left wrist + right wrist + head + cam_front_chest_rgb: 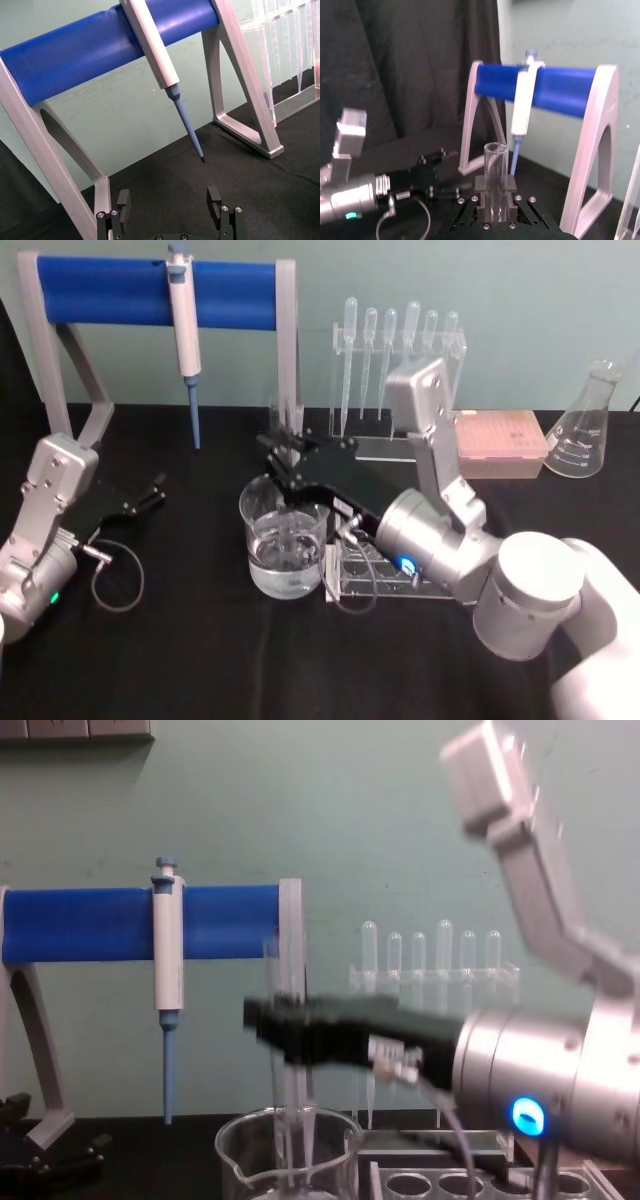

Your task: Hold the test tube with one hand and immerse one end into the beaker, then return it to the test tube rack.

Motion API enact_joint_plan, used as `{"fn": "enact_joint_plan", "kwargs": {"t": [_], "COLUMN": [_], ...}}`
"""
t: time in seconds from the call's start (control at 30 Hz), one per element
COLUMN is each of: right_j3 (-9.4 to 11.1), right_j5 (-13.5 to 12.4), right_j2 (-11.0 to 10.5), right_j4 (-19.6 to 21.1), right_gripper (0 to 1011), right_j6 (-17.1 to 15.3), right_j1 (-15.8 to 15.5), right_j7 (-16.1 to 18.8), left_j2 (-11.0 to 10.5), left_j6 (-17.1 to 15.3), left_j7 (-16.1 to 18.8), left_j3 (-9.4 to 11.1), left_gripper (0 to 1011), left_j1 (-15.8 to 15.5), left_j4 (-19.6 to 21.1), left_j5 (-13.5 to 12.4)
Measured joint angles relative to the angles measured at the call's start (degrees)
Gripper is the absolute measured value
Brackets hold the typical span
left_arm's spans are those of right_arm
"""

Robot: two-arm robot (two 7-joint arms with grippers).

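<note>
the right gripper (pixel 288 458) reaches out over the beaker (pixel 256 540). its jaws are closed tight on the test tube (pixel 495 165) and hold it by its middle. the tube stands straight up, with its open end on top. in the chest view the round low end of the tube hangs down inside the beaker, below the rim. i cannot tell if it touches the water. the beaker sits near the middle of the black tabletop (pixel 200 660) and has some clear water in it.

the clear tube rack (pixel 385 578) lies just beside the beaker, on the robot's right side. the right arm goes over the rack.

the left gripper (pixel 170 200) rests low on the left side of the tabletop, well apart from the beaker. its jaws are wide open and hold nothing.

behind, a fat blue bar (pixel 110 290) sits on a grey stand. a white pipette (pixel 183 320) with a blue tip hangs from the bar. farther right, a row of thin plastic droppers (pixel 400 340) stands in its own clear holder. a pink box (pixel 500 440) and a glass flask (pixel 585 430) are at the far right.
</note>
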State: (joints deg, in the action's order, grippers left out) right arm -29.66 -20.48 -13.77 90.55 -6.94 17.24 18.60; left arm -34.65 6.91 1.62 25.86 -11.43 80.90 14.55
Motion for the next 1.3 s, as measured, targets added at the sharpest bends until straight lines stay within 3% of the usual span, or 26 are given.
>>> {"fn": "enact_joint_plan", "kwargs": {"t": [0.4, 1.3], "right_j3": [0.04, 0.05], "right_j5": [3.01, 2.71], "right_j2": [1.40, 1.19], "right_j4": [-4.03, -3.72], "right_gripper": [226, 226], "right_j6": [4.19, 3.87], "right_j1": [-2.99, -2.81], "right_j7": [0.02, -0.12], "left_j2": [0.00, 0.00], "left_j6": [0.00, 0.00], "left_j7": [0.00, 0.00], "left_j3": [0.00, 0.00], "left_gripper": [1000, 1000], "left_j1": [0.00, 0.00], "left_j4": [0.00, 0.00], "left_j5": [0.00, 0.00]}}
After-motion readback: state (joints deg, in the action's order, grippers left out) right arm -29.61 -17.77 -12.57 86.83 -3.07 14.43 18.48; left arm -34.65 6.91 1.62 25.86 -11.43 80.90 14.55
